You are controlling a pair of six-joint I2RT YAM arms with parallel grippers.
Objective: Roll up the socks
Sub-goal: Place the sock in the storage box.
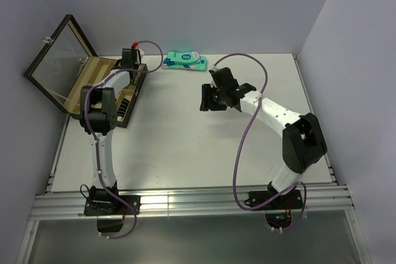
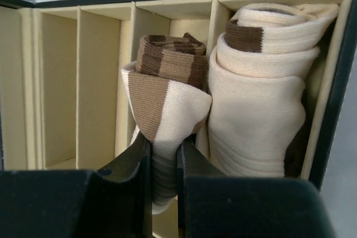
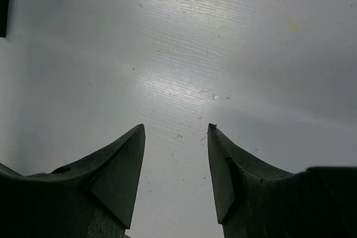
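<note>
The left gripper (image 2: 163, 147) is pinched tight on the lower end of a rolled fabric sock in wide brown and tan bands (image 2: 167, 90). That roll stands in one slot of a cream-lined, dark-rimmed divided box (image 2: 337, 82). Just beside it, in the end slot, sits a rolled cream sock with a brown patch (image 2: 262, 110).

The right gripper (image 3: 175, 129) hangs over the white table (image 3: 234, 43), jaws spread and holding nothing. At the far edge lies a flat teal-and-white package (image 1: 185, 60).

Both rolls look finished. What seems left is releasing the banded one and backing the arm out. A black sock with white stripes shows in the near part of the box.
</note>
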